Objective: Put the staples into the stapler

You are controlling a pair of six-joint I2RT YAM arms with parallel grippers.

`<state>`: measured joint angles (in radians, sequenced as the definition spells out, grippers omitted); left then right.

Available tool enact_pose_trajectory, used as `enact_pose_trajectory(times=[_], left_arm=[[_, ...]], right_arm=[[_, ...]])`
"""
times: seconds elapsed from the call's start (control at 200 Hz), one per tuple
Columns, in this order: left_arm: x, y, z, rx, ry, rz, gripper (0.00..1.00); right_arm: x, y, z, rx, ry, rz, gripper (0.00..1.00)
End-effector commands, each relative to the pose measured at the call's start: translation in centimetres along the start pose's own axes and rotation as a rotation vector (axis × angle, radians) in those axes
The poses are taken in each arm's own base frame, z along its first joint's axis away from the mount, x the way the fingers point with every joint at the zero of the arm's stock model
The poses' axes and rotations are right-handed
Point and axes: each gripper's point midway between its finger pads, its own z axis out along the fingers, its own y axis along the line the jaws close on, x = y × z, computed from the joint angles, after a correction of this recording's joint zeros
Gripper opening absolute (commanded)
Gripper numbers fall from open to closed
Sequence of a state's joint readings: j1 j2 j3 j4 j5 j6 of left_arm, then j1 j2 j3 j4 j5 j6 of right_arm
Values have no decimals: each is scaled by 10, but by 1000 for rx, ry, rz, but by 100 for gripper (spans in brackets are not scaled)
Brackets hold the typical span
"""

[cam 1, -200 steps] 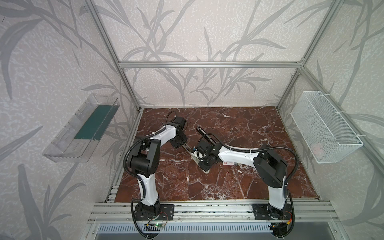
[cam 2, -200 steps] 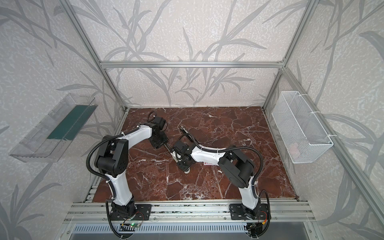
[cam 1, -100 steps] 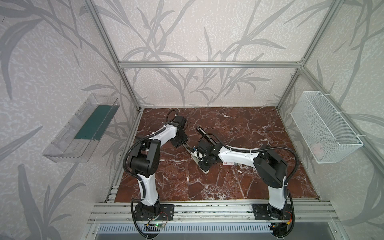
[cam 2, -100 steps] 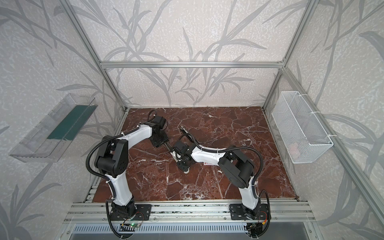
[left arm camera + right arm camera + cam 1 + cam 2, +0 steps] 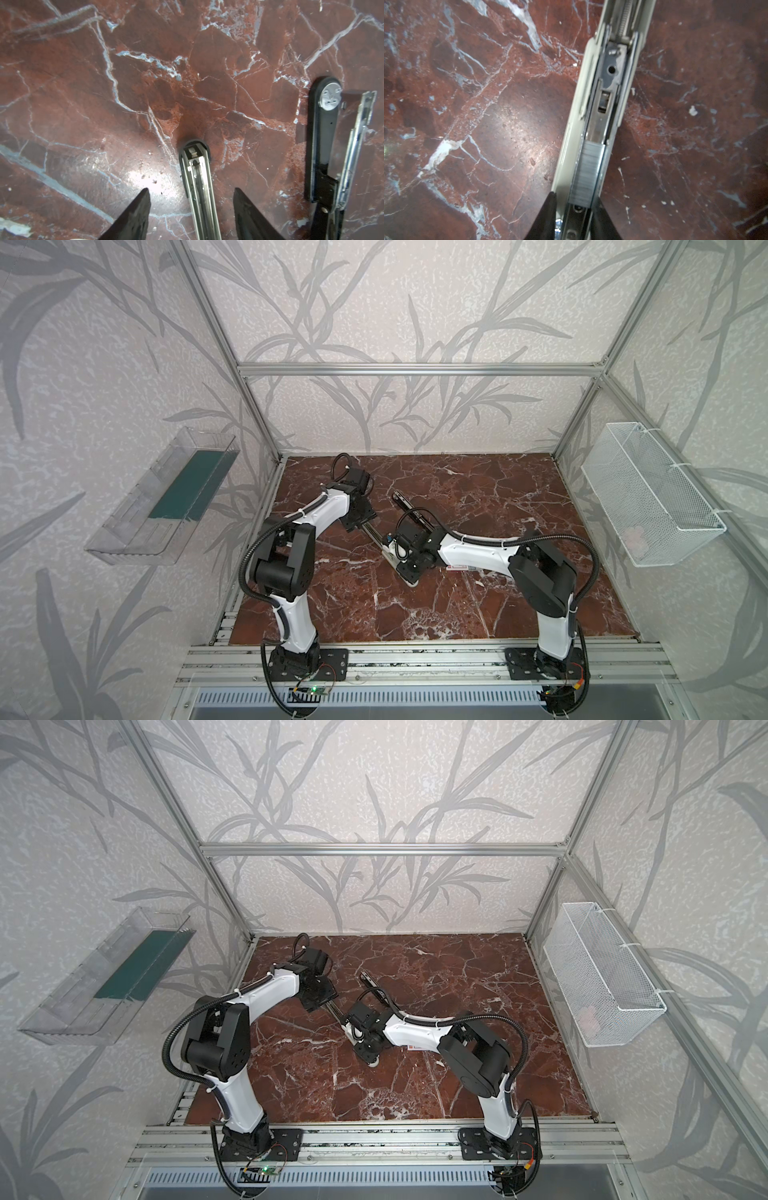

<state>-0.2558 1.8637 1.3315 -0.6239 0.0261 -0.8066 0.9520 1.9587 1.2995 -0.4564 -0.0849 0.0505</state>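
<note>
My right hand (image 5: 575,196) pinches the grey stapler (image 5: 577,108), staples (image 5: 589,172) (one short strip) lying in its channel. My left hand (image 5: 191,189) stands open astride its other end, touching nothing. The black stapler (image 5: 323,128) lies open nearby.

In both top views, the wrists cover the fingertips of your left tool (image 5: 191,189) and right tool (image 5: 575,196), so you cannot read either grip from above. The black stapler (image 5: 402,502) runs toward 4 o'clock under the right arm; that end is hidden. Both wrist views cut the fingers (image 5: 133,218) and the beige-grey stapler (image 5: 197,166) off at the frame edge. The staples (image 5: 588,172) are blurred, uncountable. At 3 o'clock, the pale lump (image 5: 634,536) in the wire basket (image 5: 648,497) is too small to name.
</note>
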Motion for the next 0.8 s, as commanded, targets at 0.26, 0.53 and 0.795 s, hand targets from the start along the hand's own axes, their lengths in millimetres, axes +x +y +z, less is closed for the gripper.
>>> enact_pose_trajectory(times=[0.26,0.53,0.795], left_arm=[[2,-4,30,-31,42,3,58],[5,-1,40,-69,57,19,25],[-5,-13,7,-98,15,82,0]], right_arm=[[21,0,4,-4,65,-10,28],[19,4,6,-15,60,2,28],[10,6,10,-25,48,29,27]])
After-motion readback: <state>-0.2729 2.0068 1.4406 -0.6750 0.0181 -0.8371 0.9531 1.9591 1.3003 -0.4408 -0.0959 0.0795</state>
